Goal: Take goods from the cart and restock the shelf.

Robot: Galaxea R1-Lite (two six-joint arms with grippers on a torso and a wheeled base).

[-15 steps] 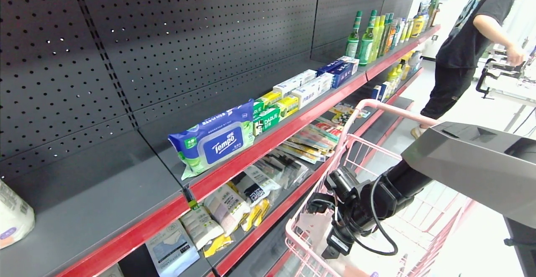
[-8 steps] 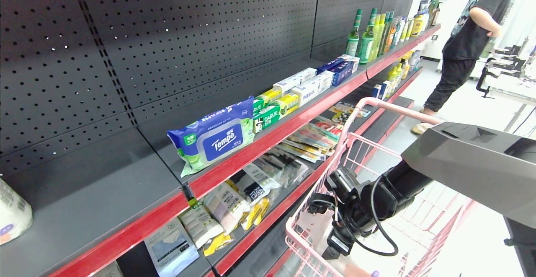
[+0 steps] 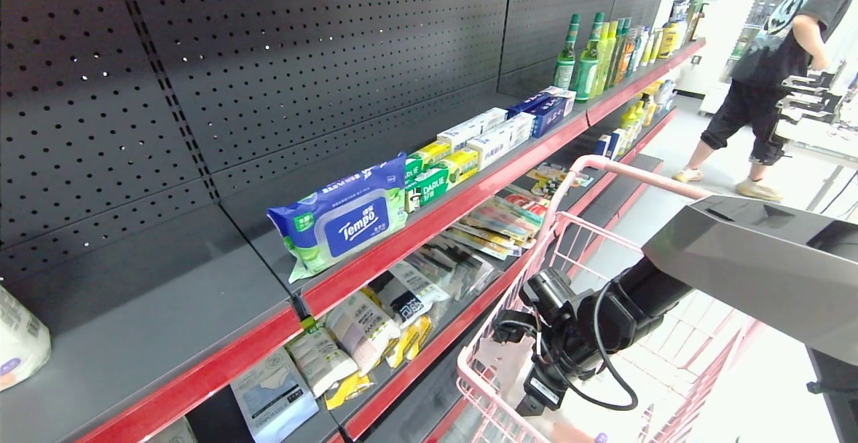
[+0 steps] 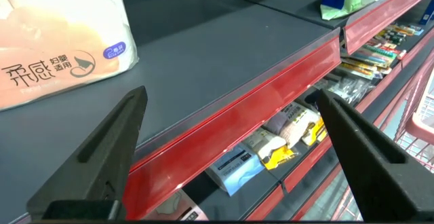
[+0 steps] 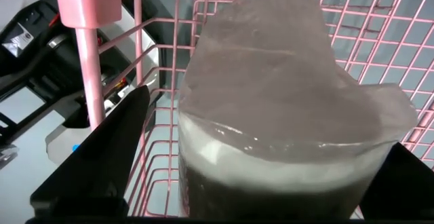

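**Right now: right claw around a pouch in the cart, left claw open at the shelf**

My right claw is down inside the pink wire cart, which sits at 5 o'clock in the head view. Its jaws are spread wide on either side of a clear plastic pouch. The pouch stands upright, with a pale band and darker contents below. I cannot tell whether the jaws touch it, and any print on it is too blurred to make out.

My left claw hangs over the grey deck of the shelf with its jaws wide apart and nothing between them. Just beside it stands a paper-roll pack, at 8 o'clock in the head view. The pack has dark characters and a small blue oval badge on its wrapper.

Near the centre of the head view, a blue-and-green wet-wipes pack stands just behind the red front edge, its blue label panel carrying white lettering. Green, yellow and white toothpaste boxes run from it toward 1 o'clock. Green bottles stand upright at the end of that row. Flat packets lie on the tier below, at 6 o'clock.
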